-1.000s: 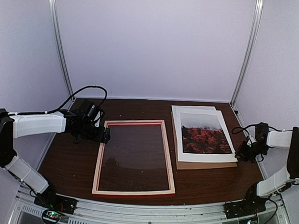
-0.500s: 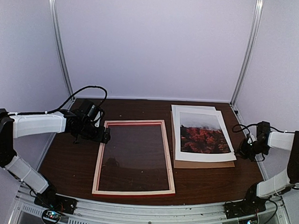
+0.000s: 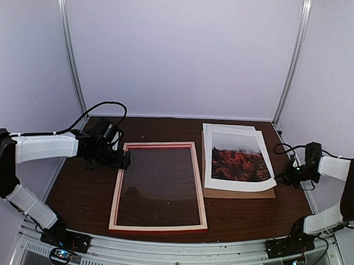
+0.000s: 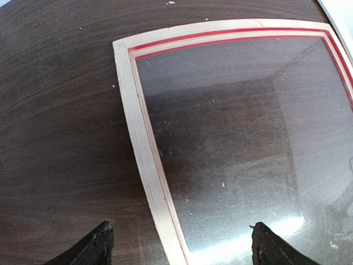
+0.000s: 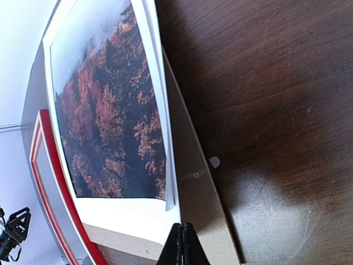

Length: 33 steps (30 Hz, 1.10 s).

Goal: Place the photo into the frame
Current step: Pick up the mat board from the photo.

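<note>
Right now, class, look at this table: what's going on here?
Two robot arms are framing a picture. The right pincer is shut at the near right corner of the photo, apparently pinching its white edge and lifting it off the brown backing board. The frame lies flat, back up, mid-table, with no photo in it. The left pincer hovers open above the frame's left rail.

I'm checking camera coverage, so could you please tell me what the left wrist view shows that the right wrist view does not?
Only the left wrist: a close view of the open left gripper, poised over a pale rail of the frame. Only the right wrist: the photo, the brown backing board under it, and the shut right gripper at that stack's edge. Both: the left gripper, the frame and the dark table.
</note>
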Motion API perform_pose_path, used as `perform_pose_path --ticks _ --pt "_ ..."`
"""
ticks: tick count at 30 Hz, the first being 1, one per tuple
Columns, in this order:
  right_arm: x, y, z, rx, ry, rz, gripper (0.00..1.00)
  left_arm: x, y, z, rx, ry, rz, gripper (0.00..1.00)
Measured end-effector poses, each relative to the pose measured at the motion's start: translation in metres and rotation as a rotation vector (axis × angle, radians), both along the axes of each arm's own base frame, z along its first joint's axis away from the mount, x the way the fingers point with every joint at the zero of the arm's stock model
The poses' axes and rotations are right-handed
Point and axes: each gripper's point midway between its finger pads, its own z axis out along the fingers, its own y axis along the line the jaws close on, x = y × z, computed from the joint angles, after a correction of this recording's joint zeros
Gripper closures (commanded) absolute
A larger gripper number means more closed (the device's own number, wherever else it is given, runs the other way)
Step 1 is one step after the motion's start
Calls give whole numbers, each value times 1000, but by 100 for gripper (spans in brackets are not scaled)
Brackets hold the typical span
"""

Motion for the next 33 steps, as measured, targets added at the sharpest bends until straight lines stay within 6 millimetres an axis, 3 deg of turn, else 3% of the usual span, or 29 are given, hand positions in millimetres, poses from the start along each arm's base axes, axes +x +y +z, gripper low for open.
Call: perform_pose_path --ticks 13,33 --pt "8 10 9 71 -46 21 87 0 0 0 -1 0 2 13" --pt "6 24 6 86 -53 87 87 0 0 0 -5 1 7 13"
